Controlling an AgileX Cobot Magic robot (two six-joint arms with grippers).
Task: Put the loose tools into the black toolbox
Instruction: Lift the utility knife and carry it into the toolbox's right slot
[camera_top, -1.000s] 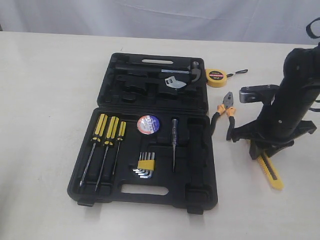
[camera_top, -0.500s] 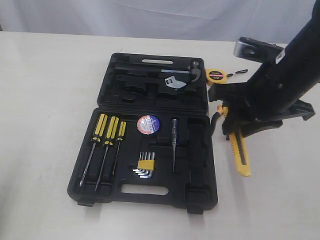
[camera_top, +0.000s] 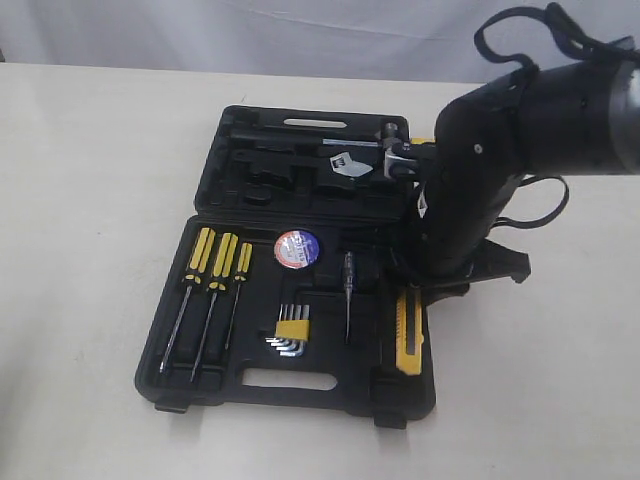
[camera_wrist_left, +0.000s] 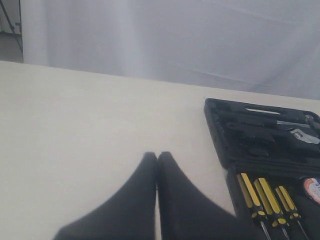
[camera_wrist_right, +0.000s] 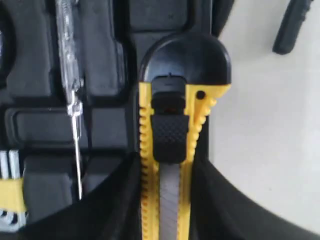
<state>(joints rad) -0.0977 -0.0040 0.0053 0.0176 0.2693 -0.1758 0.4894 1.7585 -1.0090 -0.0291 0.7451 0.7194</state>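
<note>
The black toolbox (camera_top: 205, 385) lies open, its lid half farther back. My right gripper (camera_top: 411, 298) is shut on the yellow-black utility knife (camera_top: 410, 340), which hangs over the right edge of the near half. In the right wrist view the fingers (camera_wrist_right: 120, 200) clamp the knife (camera_wrist_right: 180, 100) by its sides above a toolbox (camera_wrist_right: 105, 115) recess. The black tape roll (camera_top: 297, 248) sits in its recess. My arm hides the pliers and nearly all of the tape measure. My left gripper (camera_wrist_left: 157, 157) is shut and empty over bare table, left of the toolbox (camera_wrist_left: 219, 131).
Three yellow-black screwdrivers (camera_top: 214, 262), a yellow-clipped hex key set (camera_top: 292, 328) and a clear tester screwdriver (camera_top: 348, 285) lie in the near half. A hammer and wrench (camera_top: 350, 160) fill the lid. A dark rod end (camera_wrist_right: 291, 26) lies on the table beside the case.
My right arm has lifted the utility knife off the table at the right and carried it left, until it is over the toolbox's right edge.
</note>
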